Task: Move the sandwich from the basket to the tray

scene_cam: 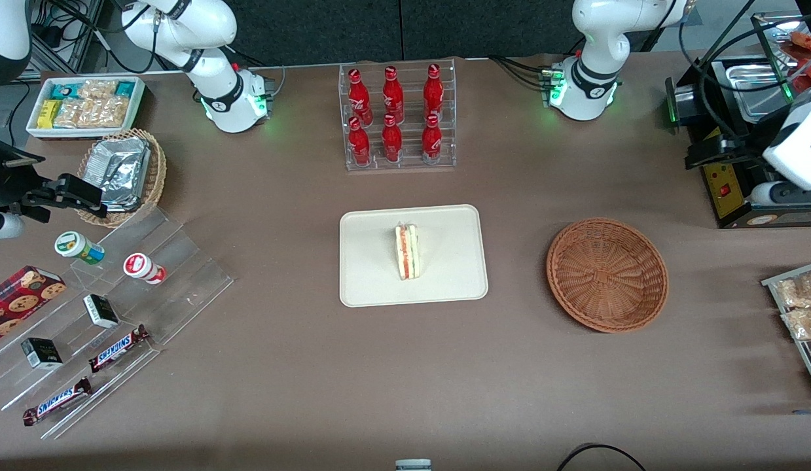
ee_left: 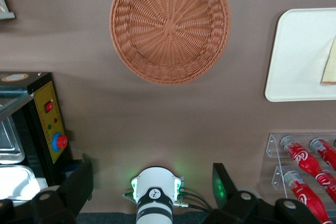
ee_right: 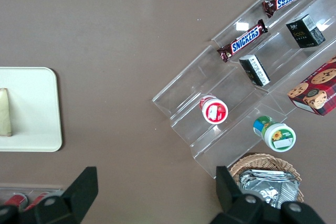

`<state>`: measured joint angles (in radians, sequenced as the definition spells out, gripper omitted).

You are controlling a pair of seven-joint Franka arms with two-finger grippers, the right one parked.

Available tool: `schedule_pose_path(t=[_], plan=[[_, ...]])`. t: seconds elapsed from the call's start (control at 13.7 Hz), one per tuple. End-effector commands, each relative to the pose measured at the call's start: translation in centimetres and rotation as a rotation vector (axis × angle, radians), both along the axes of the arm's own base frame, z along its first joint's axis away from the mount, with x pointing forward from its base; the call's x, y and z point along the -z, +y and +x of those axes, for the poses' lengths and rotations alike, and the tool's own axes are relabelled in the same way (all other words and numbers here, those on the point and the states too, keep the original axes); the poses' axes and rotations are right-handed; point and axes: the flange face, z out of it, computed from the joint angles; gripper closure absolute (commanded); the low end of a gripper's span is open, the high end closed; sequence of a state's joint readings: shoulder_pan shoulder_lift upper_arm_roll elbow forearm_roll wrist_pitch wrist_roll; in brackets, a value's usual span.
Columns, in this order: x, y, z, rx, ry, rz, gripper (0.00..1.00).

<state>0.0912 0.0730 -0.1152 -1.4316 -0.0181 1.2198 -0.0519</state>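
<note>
The sandwich stands on its edge in the middle of the cream tray, its red and yellow filling facing up. Beside the tray, toward the working arm's end, the reddish-brown basket holds nothing. My left gripper hangs high above the table at that same end, farther from the front camera than the basket, next to a black appliance. In the left wrist view the gripper is open with nothing between its fingers; the basket, the tray and an edge of the sandwich lie well away from it.
A clear rack of red bottles stands farther from the front camera than the tray. The black appliance with a yellow panel sits by my gripper. A tan foil-packet basket, a white snack bin and acrylic steps fill the parked arm's end.
</note>
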Motion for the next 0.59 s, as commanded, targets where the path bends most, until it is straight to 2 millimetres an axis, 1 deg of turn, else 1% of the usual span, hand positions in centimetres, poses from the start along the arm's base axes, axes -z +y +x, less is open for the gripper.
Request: schedule_pose_path(t=[0.0, 0.07, 0.15, 0.22, 0.37, 0.44, 0.51], plan=[[0.3, -0.1, -2.9, 0.011, -0.031, 0.012, 0.00], [0.8, -0.1, -3.7, 0.007, -0.048, 0.015, 0.00], [1.2, -0.3, -3.9, 0.010, -0.057, 0.017, 0.00], [1.5, -0.5, -3.6, 0.002, -0.054, 0.019, 0.00], [1.0, -1.2, -3.4, 0.012, -0.065, 0.019, 0.00], [0.4, -1.3, -3.1, 0.015, -0.075, 0.015, 0.00], [0.4, -1.3, -2.8, 0.015, -0.076, 0.014, 0.00]])
